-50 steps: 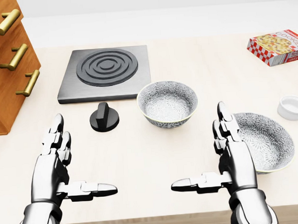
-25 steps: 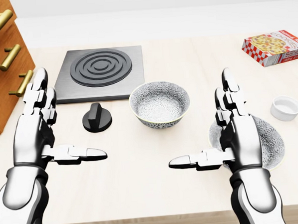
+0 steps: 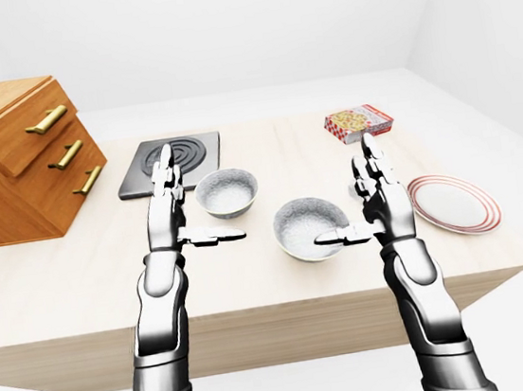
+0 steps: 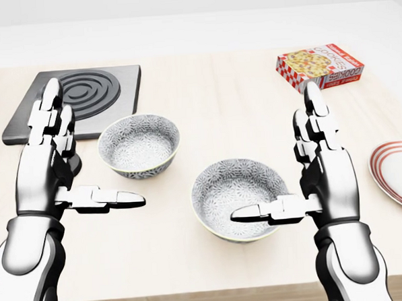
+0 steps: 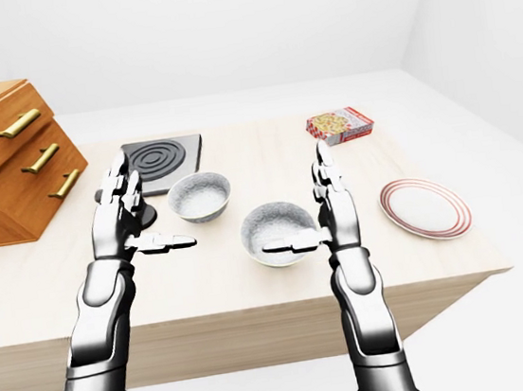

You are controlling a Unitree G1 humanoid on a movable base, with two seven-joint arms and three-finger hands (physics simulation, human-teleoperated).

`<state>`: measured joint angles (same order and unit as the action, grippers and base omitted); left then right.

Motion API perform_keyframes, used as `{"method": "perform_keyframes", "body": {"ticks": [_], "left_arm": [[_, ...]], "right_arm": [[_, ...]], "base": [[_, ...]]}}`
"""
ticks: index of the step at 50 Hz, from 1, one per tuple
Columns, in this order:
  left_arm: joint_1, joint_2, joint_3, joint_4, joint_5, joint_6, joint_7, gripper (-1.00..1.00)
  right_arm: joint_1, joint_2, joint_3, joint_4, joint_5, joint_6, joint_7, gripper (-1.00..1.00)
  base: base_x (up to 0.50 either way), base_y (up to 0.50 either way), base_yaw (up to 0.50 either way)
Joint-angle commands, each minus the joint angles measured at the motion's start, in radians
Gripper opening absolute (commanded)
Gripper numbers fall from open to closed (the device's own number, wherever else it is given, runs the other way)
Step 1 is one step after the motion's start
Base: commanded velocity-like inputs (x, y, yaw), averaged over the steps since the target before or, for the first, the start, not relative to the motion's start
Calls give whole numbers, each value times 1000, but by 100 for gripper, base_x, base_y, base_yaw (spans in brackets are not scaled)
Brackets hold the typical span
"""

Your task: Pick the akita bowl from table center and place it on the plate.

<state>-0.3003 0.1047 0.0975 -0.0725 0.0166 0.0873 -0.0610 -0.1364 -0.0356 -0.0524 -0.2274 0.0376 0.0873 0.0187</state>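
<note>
Both hands are held raised over the tabletop (image 4: 194,279) with fingers together, thumbs out to the side and nothing gripped, apparently readied for a reach. The right hand (image 4: 317,178) is held just beside the nearer bowl (image 4: 240,199), its thumb over the rim. The left hand (image 4: 53,165) is raised beside the farther bowl (image 4: 139,145). Both bowls are empty; which is the akita bowl cannot be told. The plate (image 5: 425,208) lies bare, well apart at the right.

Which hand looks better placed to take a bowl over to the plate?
Probably the right hand: it hovers open beside the nearer bowl, on the side toward the plate. The left hand is open by the stove plate, farthest from it.
</note>
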Motion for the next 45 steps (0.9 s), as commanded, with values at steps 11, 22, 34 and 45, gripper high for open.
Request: {"method": "perform_keyframes", "body": {"ticks": [11, 22, 34, 45], "left_arm": [[11, -4, -2, -12, 2, 0, 0, 100], [17, -8, -4, -16, 2, 0, 3, 100], [20, -3, 3, -24, 0, 0, 7, 100], [-16, 85, 15, 73, 190, 0, -14, 100]], "right_arm": [[-2, 3, 6, -26, 27, 0, 26, 100], [-8, 4, 16, -7, 8, 0, 20, 100], [-3, 1, 5, 6, -5, 0, 5, 100], [5, 1, 8, -4, -10, 0, 11, 100]], "base": [[15, -50, 0], [43, -39, 0], [5, 0, 0], [0, 0, 0]]}}
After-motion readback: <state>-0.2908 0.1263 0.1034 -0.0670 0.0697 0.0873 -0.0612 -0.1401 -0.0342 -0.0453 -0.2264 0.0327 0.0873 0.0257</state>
